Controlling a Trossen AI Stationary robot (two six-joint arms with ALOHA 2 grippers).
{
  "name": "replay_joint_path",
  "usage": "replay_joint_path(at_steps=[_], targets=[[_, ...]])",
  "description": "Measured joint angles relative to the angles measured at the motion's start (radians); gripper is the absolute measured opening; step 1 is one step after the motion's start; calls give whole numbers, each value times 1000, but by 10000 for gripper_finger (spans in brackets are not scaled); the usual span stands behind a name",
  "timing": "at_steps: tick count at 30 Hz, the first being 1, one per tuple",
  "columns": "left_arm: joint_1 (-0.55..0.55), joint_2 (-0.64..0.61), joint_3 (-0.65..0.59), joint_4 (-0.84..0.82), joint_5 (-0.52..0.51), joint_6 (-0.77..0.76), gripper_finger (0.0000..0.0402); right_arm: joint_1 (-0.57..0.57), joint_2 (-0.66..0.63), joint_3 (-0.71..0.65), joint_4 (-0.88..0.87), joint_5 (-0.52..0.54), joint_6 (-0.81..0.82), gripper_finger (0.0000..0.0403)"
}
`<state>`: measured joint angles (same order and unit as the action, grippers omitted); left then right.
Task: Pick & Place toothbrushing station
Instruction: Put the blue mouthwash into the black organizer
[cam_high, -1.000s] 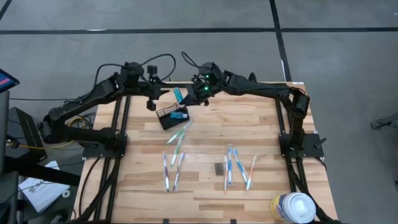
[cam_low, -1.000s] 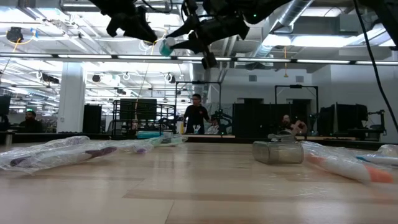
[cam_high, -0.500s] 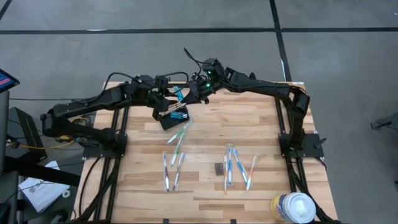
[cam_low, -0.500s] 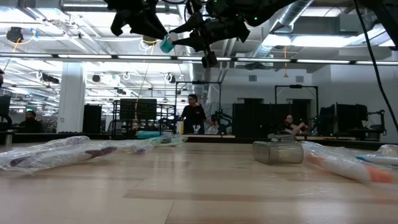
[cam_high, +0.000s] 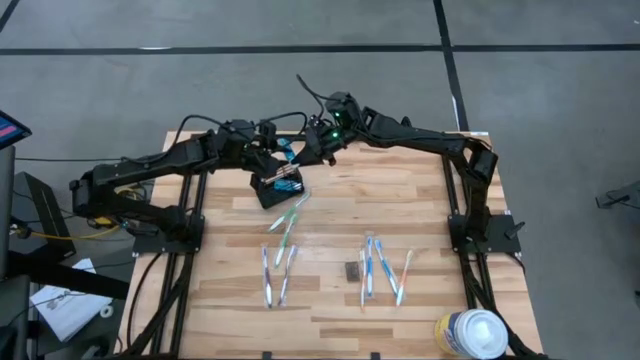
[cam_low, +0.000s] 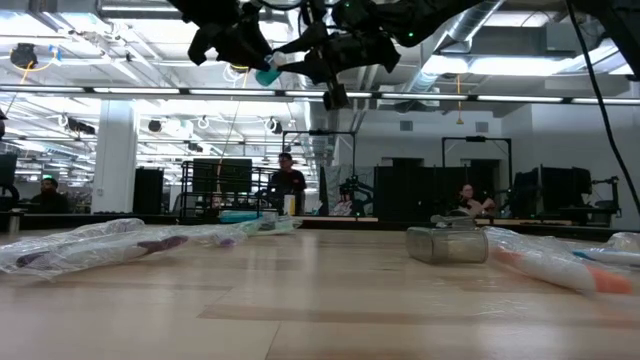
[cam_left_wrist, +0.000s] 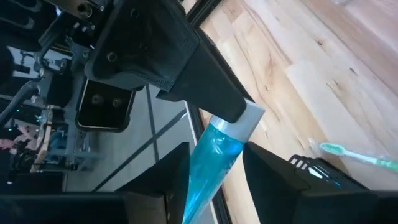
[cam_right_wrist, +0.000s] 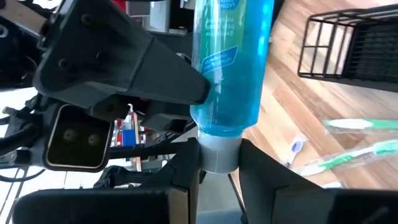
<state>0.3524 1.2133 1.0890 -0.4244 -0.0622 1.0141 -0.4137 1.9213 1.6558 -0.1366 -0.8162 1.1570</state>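
A blue toothpaste tube (cam_high: 287, 150) with a grey-white cap is held high above the table's far side, between my two grippers. My right gripper (cam_high: 306, 150) is shut on its cap end, and my left gripper (cam_high: 272, 153) is part open around its blue body. The tube also shows in the low view (cam_low: 268, 75). The black wire-mesh caddy (cam_high: 275, 187) stands on the table just nearer than the tube, with a blue item in it. It also shows in the right wrist view (cam_right_wrist: 354, 43). Wrapped toothbrushes (cam_high: 285, 225) lie on the wood nearer to the front. My left gripper has the tube's blue body (cam_left_wrist: 210, 163) between its two parted fingers, at the part away from the cap. It comes about level from the table's left, with the fingers along the tube. The tube is clear of the table. My right gripper pinches the tube's grey-white cap end (cam_right_wrist: 217, 155) between its two fingers. It comes about level from the table's right, and the tube runs on past the fingertips toward my left gripper. The tube is lifted clear, high above the table.
More toothbrushes and tubes lie in two groups at the front left (cam_high: 272, 275) and front right (cam_high: 380, 268). A small dark grey block (cam_high: 352, 271) lies between them. A large white canister (cam_high: 470, 333) stands at the front right corner. People stand in the room beyond the table.
My left gripper has gone toward the table's right edge, up to the tube that my right gripper holds aloft. Its fingers now stand around the tube's body. My right gripper and the tube have kept nearly still.
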Motion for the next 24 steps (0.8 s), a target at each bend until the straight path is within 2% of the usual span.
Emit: replay_joint_path(at_steps=[12, 24], targets=[[2, 2, 0, 6, 7, 4, 133, 0, 0, 0, 51, -47, 34, 73], [2, 3, -2, 1, 12, 8, 70, -1, -1, 0, 51, -75, 29, 72]])
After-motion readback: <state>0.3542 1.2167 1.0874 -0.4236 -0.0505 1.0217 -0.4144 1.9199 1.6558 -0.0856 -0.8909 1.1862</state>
